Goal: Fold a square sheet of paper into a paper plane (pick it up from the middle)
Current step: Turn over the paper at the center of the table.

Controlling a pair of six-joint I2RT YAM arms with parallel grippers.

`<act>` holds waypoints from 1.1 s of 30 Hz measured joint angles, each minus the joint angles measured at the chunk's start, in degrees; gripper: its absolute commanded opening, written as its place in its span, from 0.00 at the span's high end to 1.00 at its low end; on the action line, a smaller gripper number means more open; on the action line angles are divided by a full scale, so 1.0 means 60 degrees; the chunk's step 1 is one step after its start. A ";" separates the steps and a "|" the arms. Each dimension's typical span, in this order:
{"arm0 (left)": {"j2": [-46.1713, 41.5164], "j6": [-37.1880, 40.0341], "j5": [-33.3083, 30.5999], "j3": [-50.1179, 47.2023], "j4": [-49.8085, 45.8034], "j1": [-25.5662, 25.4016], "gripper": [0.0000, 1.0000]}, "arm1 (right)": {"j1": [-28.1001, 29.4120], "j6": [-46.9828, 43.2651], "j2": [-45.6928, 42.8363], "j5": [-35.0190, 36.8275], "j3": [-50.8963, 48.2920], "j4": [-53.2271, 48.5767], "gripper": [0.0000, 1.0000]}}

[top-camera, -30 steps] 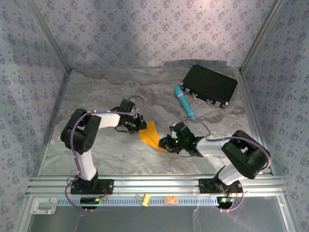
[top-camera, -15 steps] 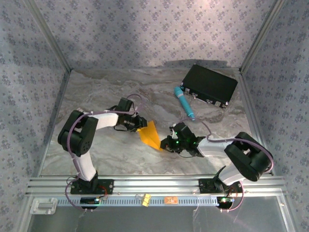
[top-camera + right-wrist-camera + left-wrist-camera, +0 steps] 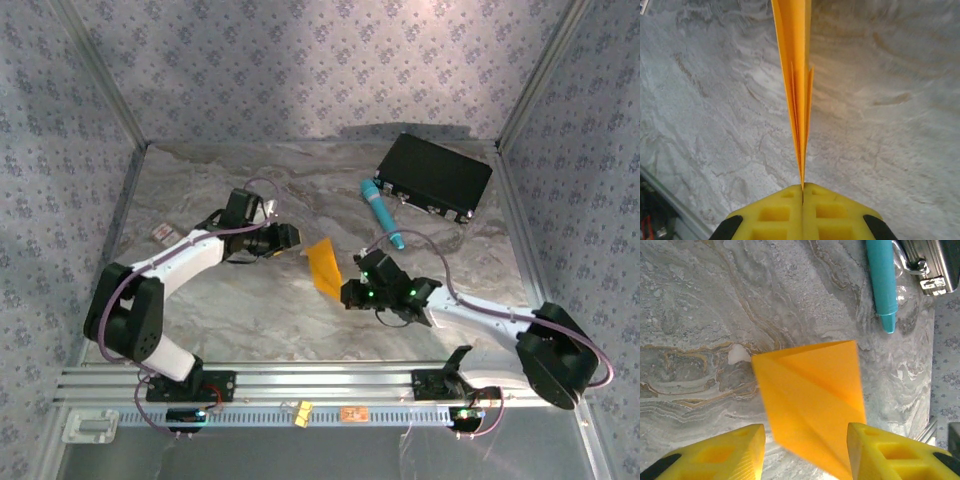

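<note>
- Marble table (image 3: 250, 320): walled at back and both sides, metal rail along the bottom of the top view. Big bare stretch lower left and centre-bottom of that view; more open marble upper left.
- Black case (image 3: 434, 177): upper right of the top view, tilted, near the back-right corner, well apart from both grippers.
- Right gripper (image 3: 350, 293): just right of centre. In the wrist view (image 3: 802, 187) the yellow pads are pressed together, pinching the paper's near edge.
- Left gripper (image 3: 285, 238): left of centre, pointing right. In the wrist view (image 3: 805, 432) the jaws stand spread wide and grip nothing; the paper shows between them. From the top a small gap seems to separate tips and paper.
- Paper plane (image 3: 323, 266): orange-yellow folded wedge at mid-frame, between the 2 grippers. Stands on edge in the right wrist view (image 3: 792, 75), several layers fanning from the pinch. Left wrist view (image 3: 810, 395) shows a diagonal crease.
- Teal pen (image 3: 383, 213): lies flat btw plane and case, touching neither; upper right in the left wrist view (image 3: 881, 280).
- Small card (image 3: 160, 233): by the left wall.
</note>
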 measured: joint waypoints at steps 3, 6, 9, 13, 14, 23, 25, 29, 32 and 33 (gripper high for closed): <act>-0.0295 -0.0004 -0.0142 -0.0098 -0.0135 0.0000 0.51 | 0.0127 -0.0310 -0.0364 0.0765 0.0138 -0.0568 0.95; -0.0492 -0.0036 -0.0291 -0.0211 -0.0171 -0.0004 0.51 | 0.0364 -0.0561 -0.0583 0.1672 0.0379 -0.1355 0.95; -0.0568 -0.0080 -0.0437 -0.0313 -0.0160 -0.0018 0.51 | 0.0674 -0.0772 -0.0627 0.2594 0.0776 -0.2153 0.95; -0.0586 -0.0120 -0.0554 -0.0335 -0.0164 -0.0047 0.50 | 0.1082 -0.0914 -0.0627 0.3690 0.1202 -0.3060 0.95; -0.0601 -0.0117 -0.0579 -0.0335 -0.0168 -0.0058 0.50 | 0.1173 -0.0947 -0.0616 0.3938 0.1297 -0.3271 0.95; -0.1239 -0.0117 -0.0816 -0.0532 -0.0171 -0.0073 0.45 | 0.2065 -0.0951 0.0171 0.6051 0.2280 -0.4834 0.95; -0.1315 -0.0117 -0.0900 -0.0579 -0.0164 -0.0073 0.44 | 0.2215 -0.0943 0.0310 0.6430 0.2415 -0.5107 0.95; -0.1548 -0.0113 -0.1140 -0.0688 -0.0168 -0.0073 0.43 | 0.2433 -0.0936 0.0386 0.7002 0.2503 -0.5457 0.96; -0.1843 -0.0113 -0.1344 -0.0725 -0.0182 -0.0073 0.41 | 0.2521 -0.0918 0.0386 0.7293 0.2503 -0.5610 0.95; -0.1934 -0.0109 -0.1428 -0.0725 -0.0182 -0.0073 0.40 | 0.2539 -0.0900 0.0386 0.7377 0.2503 -0.5639 0.95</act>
